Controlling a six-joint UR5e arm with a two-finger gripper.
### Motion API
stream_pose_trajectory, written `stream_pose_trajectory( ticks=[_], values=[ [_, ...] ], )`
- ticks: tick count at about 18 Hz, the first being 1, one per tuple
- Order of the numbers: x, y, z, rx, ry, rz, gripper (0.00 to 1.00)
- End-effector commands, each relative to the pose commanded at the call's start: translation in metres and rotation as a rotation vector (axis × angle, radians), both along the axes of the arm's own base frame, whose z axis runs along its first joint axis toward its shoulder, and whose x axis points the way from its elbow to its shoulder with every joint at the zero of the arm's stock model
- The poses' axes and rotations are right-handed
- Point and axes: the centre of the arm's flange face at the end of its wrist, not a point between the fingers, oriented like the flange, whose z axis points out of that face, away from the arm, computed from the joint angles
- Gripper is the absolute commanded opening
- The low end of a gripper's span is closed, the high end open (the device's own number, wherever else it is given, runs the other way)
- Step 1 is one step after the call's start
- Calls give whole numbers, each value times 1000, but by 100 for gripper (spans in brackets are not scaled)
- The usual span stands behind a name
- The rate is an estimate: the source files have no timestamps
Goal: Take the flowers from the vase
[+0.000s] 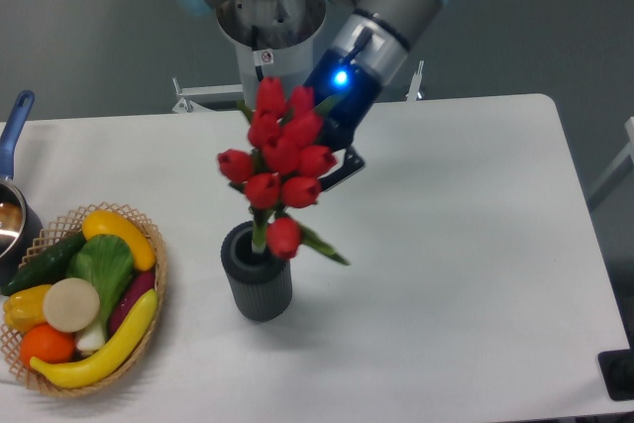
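Note:
The flowers [282, 156], a bunch of red tulip buds with green stems and leaves, stand in the vase [258, 284], a small dark grey ribbed cylinder in the middle of the white table. The stems still reach down into the vase mouth. One bud hangs low over the rim. My gripper [332, 165] sits just behind and to the right of the buds, coming down from the upper right with a blue light on its wrist. One dark finger [345, 169] shows past the buds. The rest of the fingers are hidden by the bunch.
A wicker basket [154, 274] of toy vegetables sits at the left front. A blue-handled pot [14, 126] is at the far left edge. The robot base [269, 37] stands behind the table. The table's right edge [584, 235] is near a dark object at the lower right corner.

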Motion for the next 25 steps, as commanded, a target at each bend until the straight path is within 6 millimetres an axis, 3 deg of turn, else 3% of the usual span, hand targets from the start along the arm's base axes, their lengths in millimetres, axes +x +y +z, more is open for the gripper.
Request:
stream_pose_trajectory(
  ticks=[3, 6, 11, 13, 25],
  values=[
    [-4, -4, 6, -1, -58, 31, 44],
    [-15, -10, 30, 18, -112, 74, 44],
    [-32, -15, 51, 43, -40, 84, 44],
    [-45, -11, 47, 43, -21, 78, 44],
    [-60, -14, 33, 40, 28, 73, 44]
  ],
)
